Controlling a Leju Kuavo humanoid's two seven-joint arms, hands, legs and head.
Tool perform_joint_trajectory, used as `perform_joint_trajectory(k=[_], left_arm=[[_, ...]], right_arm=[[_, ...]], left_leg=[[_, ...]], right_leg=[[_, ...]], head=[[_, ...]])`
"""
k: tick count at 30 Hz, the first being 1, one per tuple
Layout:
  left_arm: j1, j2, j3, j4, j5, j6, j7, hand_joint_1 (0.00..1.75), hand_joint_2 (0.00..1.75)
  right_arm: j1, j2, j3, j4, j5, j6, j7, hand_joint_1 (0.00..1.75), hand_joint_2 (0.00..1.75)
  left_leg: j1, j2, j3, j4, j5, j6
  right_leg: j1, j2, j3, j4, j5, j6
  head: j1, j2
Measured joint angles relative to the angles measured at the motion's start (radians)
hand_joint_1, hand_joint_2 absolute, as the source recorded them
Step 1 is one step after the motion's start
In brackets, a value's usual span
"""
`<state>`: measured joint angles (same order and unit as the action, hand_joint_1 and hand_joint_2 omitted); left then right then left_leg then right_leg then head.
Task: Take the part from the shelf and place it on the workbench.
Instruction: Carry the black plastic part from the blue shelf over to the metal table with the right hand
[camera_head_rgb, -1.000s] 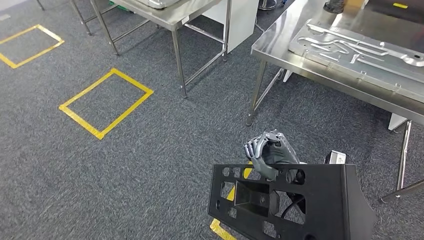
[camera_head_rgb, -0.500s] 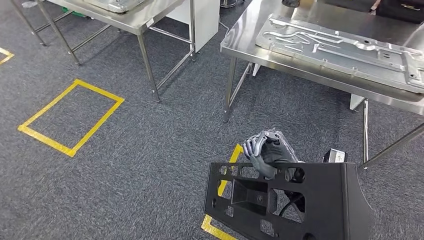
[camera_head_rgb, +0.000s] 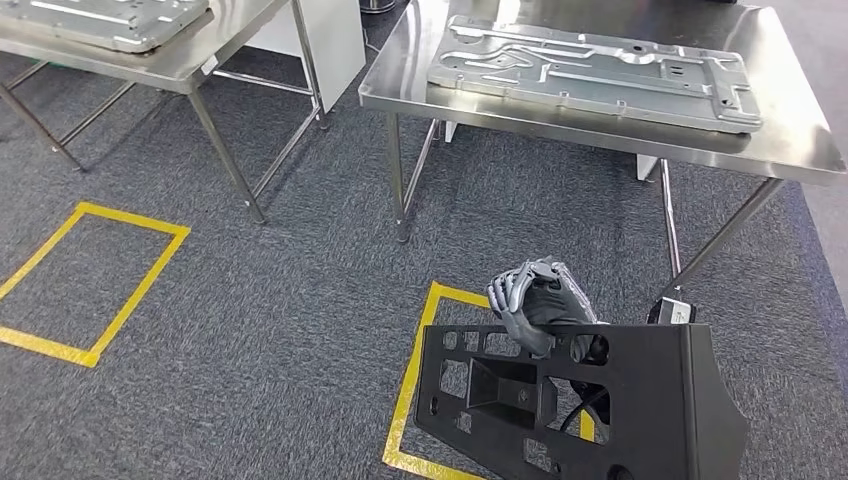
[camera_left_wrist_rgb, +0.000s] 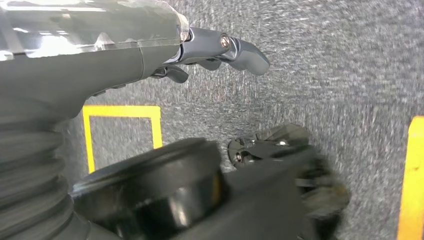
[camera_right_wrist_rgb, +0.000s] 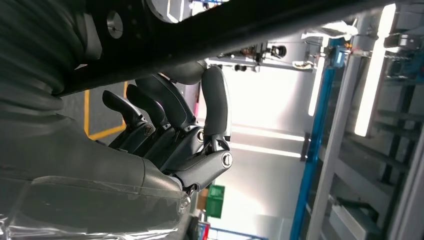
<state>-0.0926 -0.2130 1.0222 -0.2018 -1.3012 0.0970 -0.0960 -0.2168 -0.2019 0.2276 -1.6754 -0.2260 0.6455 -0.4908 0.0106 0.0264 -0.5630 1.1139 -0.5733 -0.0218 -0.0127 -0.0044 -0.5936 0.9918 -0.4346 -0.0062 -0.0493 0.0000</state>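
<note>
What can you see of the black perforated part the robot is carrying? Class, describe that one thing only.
The black perforated part is a matt, dark panel, apparently metal or plastic, with rounded rectangular cut-outs, small holes and a recessed box-like pocket in its face. Its right end folds back into an angled flange. It is carried tilted above the grey carpet, low in the head view, short of the steel workbench. The right hand grips its upper edge, fingers curled over it.

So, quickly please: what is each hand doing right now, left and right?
Left hand: holds nothing, fingers stretched out over the carpet.
Right hand: grips the black part at its top edge.
</note>
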Motion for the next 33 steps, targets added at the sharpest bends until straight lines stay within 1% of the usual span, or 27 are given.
perform_joint_trajectory(k=[2,3,4,5,6,7,8,9,10,11,12,14,16,17,18,19,20,22,23,24,25,27,28,29,31,32,33], left_arm=[[-0.001,0.000,0.001,0.000,0.003,0.000,0.003,0.00,1.75],[-0.002,0.000,0.001,0.000,0.004,0.001,0.004,0.00,1.75],[-0.003,0.000,0.001,0.000,0.004,0.002,0.006,0.00,1.75],[-0.003,0.000,0.001,0.000,0.003,0.003,0.008,0.00,1.75],[-0.002,0.001,0.001,0.000,0.003,0.005,0.009,0.00,1.75],[0.000,0.001,0.001,0.000,0.002,0.006,0.010,0.00,1.75],[0.002,0.001,0.001,0.000,0.002,0.006,0.011,0.00,1.75],[0.003,0.002,0.001,0.000,0.001,0.007,0.011,0.00,1.75],[0.002,0.002,0.001,0.000,0.000,0.007,0.011,0.00,1.75],[0.002,0.001,0.001,0.000,-0.001,0.008,0.011,0.00,1.75],[0.001,0.001,0.001,0.000,-0.003,0.008,0.011,0.00,1.75],[-0.001,0.000,0.001,0.000,-0.005,0.009,0.010,0.00,1.75],[0.002,0.001,0.001,0.000,-0.006,0.010,0.009,0.00,1.75],[0.003,0.001,0.001,0.000,-0.007,0.010,0.009,0.00,1.75],[0.005,0.001,0.001,0.000,-0.007,0.010,0.009,0.00,1.75],[0.006,0.001,0.001,0.000,-0.007,0.010,0.008,0.00,1.75],[0.006,0.001,0.001,0.000,-0.008,0.010,0.008,0.00,1.75],[0.005,0.000,0.000,0.000,-0.009,0.009,0.006,0.00,1.75],[0.004,0.000,0.000,0.000,-0.010,0.009,0.006,0.00,1.75],[0.004,0.001,0.000,0.000,-0.011,0.009,0.006,0.00,1.75],[0.004,0.001,0.000,0.000,-0.011,0.009,0.006,0.00,1.75],[0.001,0.001,0.000,0.000,-0.012,0.009,0.006,0.00,1.75],[0.000,0.001,0.000,0.000,-0.012,0.008,0.006,0.00,1.75],[0.000,0.001,-0.001,0.000,-0.012,0.008,0.006,0.00,1.75],[0.001,0.001,0.000,0.000,-0.011,0.007,0.006,0.00,1.75],[0.000,0.001,0.000,0.000,-0.011,0.007,0.006,0.00,1.75],[-0.001,0.001,0.000,0.000,-0.011,0.007,0.007,0.00,1.75]], right_arm=[[0.000,0.000,0.001,0.001,0.001,0.001,0.000,1.75,1.75],[0.000,0.000,0.001,0.002,0.001,0.002,0.000,1.75,1.75],[0.000,0.000,0.002,0.003,0.001,0.002,0.000,1.75,1.75],[0.000,0.000,0.002,0.004,0.000,0.002,0.000,1.75,1.75],[0.000,0.000,0.002,0.004,-0.001,0.002,-0.001,1.75,1.75],[0.000,0.000,0.002,0.004,-0.003,0.002,-0.001,1.75,1.75],[0.000,0.000,0.002,0.004,-0.004,0.002,-0.002,1.75,1.75],[0.000,-0.001,0.002,0.004,-0.006,0.002,-0.003,1.75,1.75],[0.001,-0.001,0.002,0.003,-0.007,0.002,-0.003,1.75,1.75],[0.003,-0.001,0.002,0.003,-0.007,0.002,-0.004,1.75,1.75],[0.006,-0.001,0.002,0.003,-0.007,0.002,-0.005,1.75,1.75],[0.006,0.000,0.002,0.002,-0.008,0.001,-0.007,1.75,1.75],[0.007,0.002,0.002,0.002,-0.008,0.001,-0.008,1.75,1.75],[0.009,0.003,0.002,0.002,-0.008,0.001,-0.008,1.75,1.75],[0.012,0.004,0.002,0.002,-0.008,0.001,-0.008,1.75,1.75],[0.013,0.004,0.002,0.002,-0.008,0.000,-0.008,1.75,1.75],[0.014,0.004,0.002,0.002,-0.008,0.000,-0.009,1.75,1.75],[0.014,0.004,0.002,0.001,-0.008,-0.001,-0.009,1.75,1.75],[0.014,0.004,0.002,0.000,-0.008,-0.001,-0.010,1.75,1.75],[0.014,0.004,0.002,-0.002,-0.008,-0.001,-0.011,1.75,1.75],[0.015,0.004,0.002,-0.002,-0.008,-0.002,-0.011,1.75,1.75],[0.017,0.004,0.001,-0.004,-0.008,-0.002,-0.012,1.75,1.75],[0.018,0.003,0.001,-0.006,-0.009,-0.002,-0.012,1.75,1.75],[0.019,0.001,0.000,-0.007,-0.009,-0.002,-0.012,1.75,1.75],[0.020,-0.002,0.000,-0.009,-0.009,-0.002,-0.012,1.75,1.75],[0.021,-0.002,0.001,-0.009,-0.009,-0.002,-0.012,1.75,1.75],[0.023,-0.002,0.001,-0.009,-0.009,-0.002,-0.012,1.75,1.75]], left_leg=[[0.000,-0.017,-0.069,0.135,-0.052,-0.001],[0.000,-0.019,-0.090,0.169,-0.054,-0.001],[0.000,-0.020,-0.092,0.163,-0.034,0.001],[0.000,-0.025,-0.076,0.117,0.003,0.004],[0.000,-0.039,-0.048,0.046,0.046,0.009],[0.001,-0.061,-0.021,-0.023,0.076,0.013],[0.002,-0.079,-0.001,-0.073,0.094,0.017],[0.001,-0.092,0.009,-0.100,0.099,0.020],[0.000,-0.093,0.011,-0.105,0.096,0.023],[0.000,-0.084,0.013,-0.108,0.099,0.028],[0.001,-0.073,0.015,-0.114,0.103,0.035],[0.005,-0.049,0.020,-0.125,0.111,0.047],[0.004,-0.025,0.021,-0.128,0.112,0.052],[0.003,-0.011,0.020,-0.128,0.111,0.052],[0.003,0.002,0.020,-0.127,0.109,0.052],[0.003,0.014,0.021,-0.127,0.107,0.050],[0.003,0.027,0.022,-0.126,0.105,0.048],[0.000,0.048,0.029,-0.124,0.097,0.040],[-0.002,0.057,0.033,-0.124,0.092,0.035],[-0.005,0.065,0.037,-0.123,0.088,0.029],[-0.007,0.074,0.040,-0.124,0.085,0.022],[-0.005,0.091,0.047,-0.122,0.080,0.010],[-0.004,0.081,0.045,-0.108,0.070,0.004],[-0.001,0.060,0.034,-0.076,0.050,0.000],[0.002,0.004,-0.020,0.043,-0.014,-0.005],[0.002,-0.010,-0.054,0.110,-0.043,-0.005],[0.002,-0.016,-0.080,0.158,-0.056,-0.005]], right_leg=[[0.002,0.022,0.000,0.002,-0.001,-0.004],[0.004,0.034,0.000,0.003,-0.001,-0.005],[0.005,0.047,0.001,0.005,-0.002,-0.005],[0.005,0.061,0.002,0.006,-0.003,-0.005],[0.006,0.075,0.003,0.008,-0.004,-0.004],[0.007,0.088,0.003,0.010,-0.004,-0.001],[0.006,0.101,0.000,0.012,-0.004,0.004],[0.005,0.111,-0.004,0.014,-0.003,0.010],[0.003,0.122,-0.007,0.013,0.000,0.017],[0.001,0.132,-0.010,0.011,0.002,0.025],[0.000,0.130,-0.013,0.013,0.002,0.030],[0.002,0.084,-0.035,0.055,-0.025,0.041],[-0.002,0.027,-0.094,0.175,-0.086,0.051],[-0.005,0.016,-0.128,0.241,-0.111,0.057],[-0.008,0.011,-0.150,0.284,-0.121,0.061],[-0.011,0.007,-0.153,0.289,-0.112,0.064],[-0.013,0.002,-0.134,0.252,-0.086,0.066],[-0.010,-0.037,-0.058,0.110,-0.024,0.061],[-0.007,-0.056,-0.027,0.053,-0.005,0.055],[-0.003,-0.069,-0.010,0.020,0.002,0.048],[0.001,-0.071,-0.008,0.012,0.000,0.040],[0.000,-0.046,-0.008,0.009,0.002,0.027],[-0.003,-0.034,-0.005,0.005,0.003,0.020],[-0.005,-0.022,-0.001,0.000,0.005,0.013],[-0.006,0.001,0.002,-0.004,0.007,0.003],[-0.004,0.013,0.001,-0.003,0.007,0.001],[-0.002,0.027,0.001,-0.002,0.006,0.000]], head=[[0.000,0.000],[0.000,0.000],[0.000,0.000],[0.000,0.000],[0.000,0.000],[0.000,0.000],[0.000,0.000],[0.000,0.000],[0.000,0.000],[0.000,0.000],[0.000,0.000],[0.000,0.000],[0.000,0.000],[0.000,0.000],[0.000,0.000],[0.000,0.000],[0.000,0.000],[0.000,0.000],[0.000,0.000],[0.000,0.000],[0.000,0.000],[0.000,0.000],[0.000,0.000],[0.000,0.000],[0.000,0.000],[0.000,0.000],[0.000,0.000]])
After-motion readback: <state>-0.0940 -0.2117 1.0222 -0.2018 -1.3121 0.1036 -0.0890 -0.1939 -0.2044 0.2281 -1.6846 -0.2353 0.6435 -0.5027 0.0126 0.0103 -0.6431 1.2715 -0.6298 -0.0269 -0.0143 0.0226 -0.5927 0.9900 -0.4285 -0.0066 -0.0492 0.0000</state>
